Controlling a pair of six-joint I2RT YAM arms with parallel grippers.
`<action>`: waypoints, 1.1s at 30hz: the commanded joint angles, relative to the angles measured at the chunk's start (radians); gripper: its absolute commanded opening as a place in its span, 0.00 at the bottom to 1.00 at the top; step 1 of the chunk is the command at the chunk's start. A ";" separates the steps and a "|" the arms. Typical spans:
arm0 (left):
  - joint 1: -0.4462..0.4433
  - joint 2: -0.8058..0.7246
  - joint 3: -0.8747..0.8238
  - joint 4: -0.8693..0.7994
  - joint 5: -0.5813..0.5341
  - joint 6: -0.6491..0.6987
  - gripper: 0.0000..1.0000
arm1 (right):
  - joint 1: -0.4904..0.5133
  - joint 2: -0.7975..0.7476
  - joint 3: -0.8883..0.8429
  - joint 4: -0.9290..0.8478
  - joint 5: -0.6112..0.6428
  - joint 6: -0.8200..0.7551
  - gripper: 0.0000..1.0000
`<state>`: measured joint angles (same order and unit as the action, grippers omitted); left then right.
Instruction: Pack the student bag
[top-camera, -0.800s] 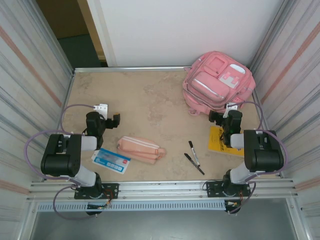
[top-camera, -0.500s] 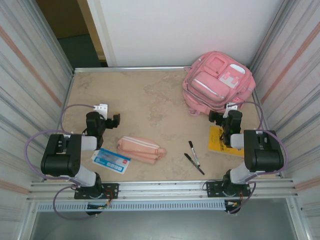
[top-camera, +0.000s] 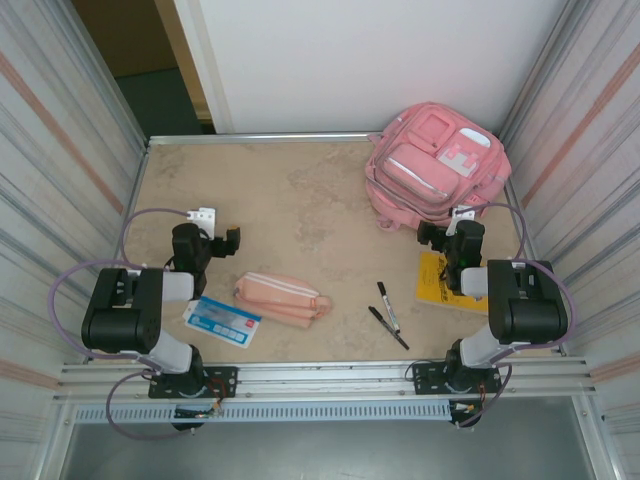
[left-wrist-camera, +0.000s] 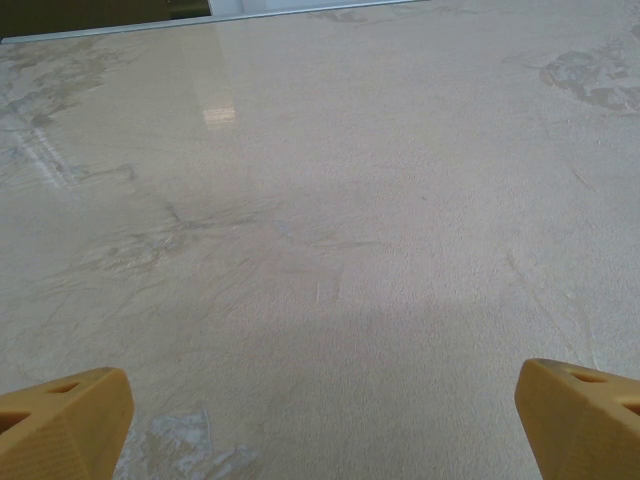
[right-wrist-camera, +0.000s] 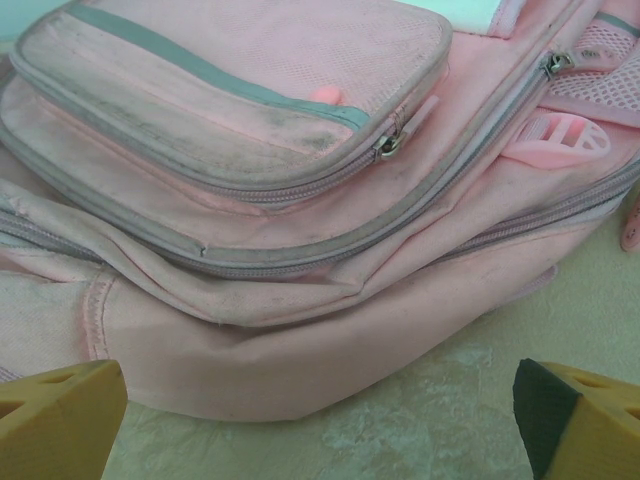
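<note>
nothing has moved just now. the bag (top-camera: 437, 160) sits at the far right of the tabletop (top-camera: 300, 190). the left jaws and right jaws stay wide open, holding nothing (the right ones face the bag), so packing has not begun.

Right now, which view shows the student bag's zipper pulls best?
Right wrist: the student bag is close, zipper pulls sharp. Top external shows the whole bag, zips too small; left wrist faces tabletop.

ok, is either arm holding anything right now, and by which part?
Nothing is held. Left gripper: jaws wide open over bare table. Right gripper: jaws wide open, facing the student bag, nothing between them.
</note>
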<state>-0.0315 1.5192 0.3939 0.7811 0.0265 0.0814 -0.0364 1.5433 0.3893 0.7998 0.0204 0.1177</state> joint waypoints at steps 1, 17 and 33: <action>0.011 -0.007 0.019 0.008 0.010 -0.005 0.99 | -0.013 -0.001 0.023 -0.004 -0.021 -0.024 0.99; -0.105 -0.367 0.109 -0.439 -0.123 -0.114 0.99 | -0.025 -0.345 0.208 -0.557 -0.026 0.116 0.99; -0.160 -0.445 0.363 -1.031 0.188 -0.575 0.99 | 0.152 0.205 0.869 -1.271 -0.168 -0.015 0.80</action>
<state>-0.0917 1.1042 0.7265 -0.1478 0.1570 -0.5262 0.0742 1.6810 1.1736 -0.3077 -0.1429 0.2054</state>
